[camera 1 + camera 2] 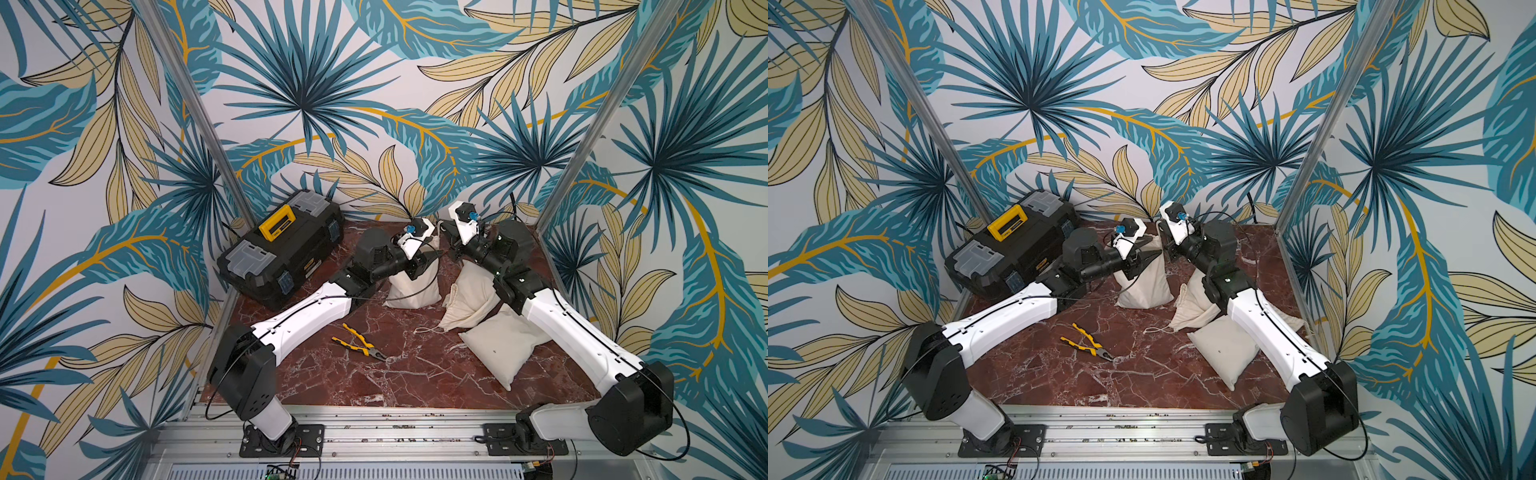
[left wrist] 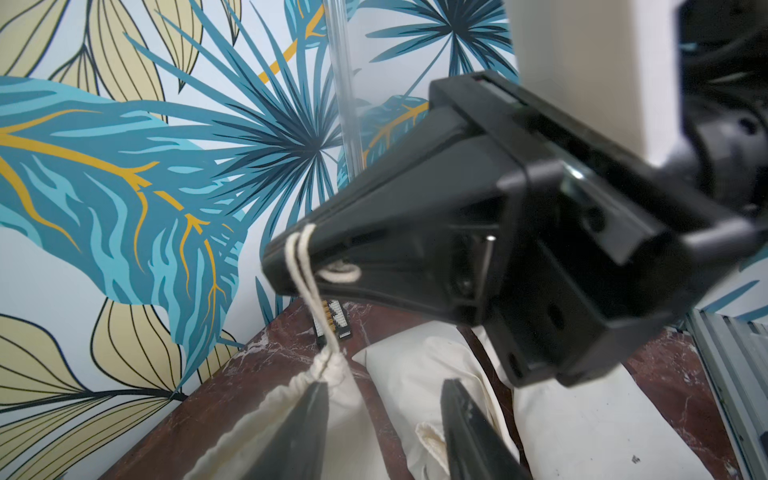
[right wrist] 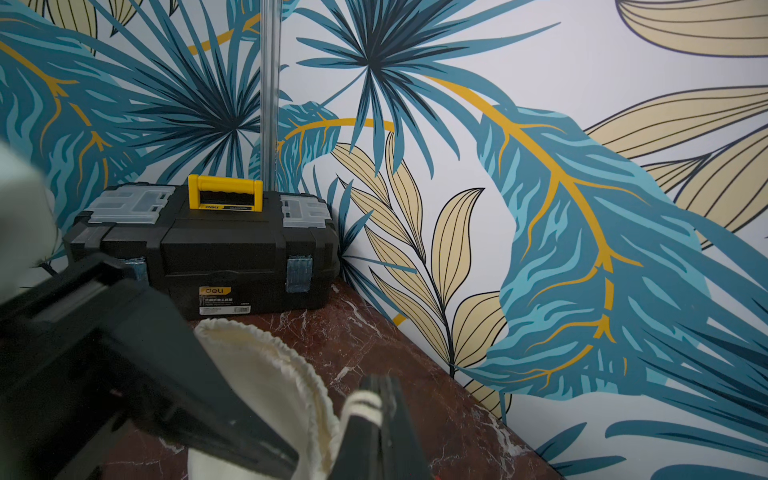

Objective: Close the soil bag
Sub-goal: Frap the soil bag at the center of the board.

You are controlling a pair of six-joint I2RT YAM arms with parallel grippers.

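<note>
Pliers [image 1: 360,344] lie near on the worktop [image 1: 374,386] — farther back, left hand [image 2: 384,392] stands half-open at the neck of the bag [image 1: 415,286], right hand [image 2: 286,266] pinched shut on its cord [image 2: 316,318] just above.

I read the soil bag [image 1: 415,283] as matt, coarse-woven cream cloth, and its drawstring [image 2: 314,309] as twisted cotton cord. The tabletop [image 1: 374,382] looks like polished red-brown marble with white veins and a faint gloss. At ten o'clock on it, the toolbox [image 1: 282,249] is grainy matt black plastic with a smooth yellow handle. The pliers [image 1: 365,349] have dull metal jaws and rubbery grips. At six o'clock, the front rail [image 1: 374,432] is brushed aluminium.
</note>
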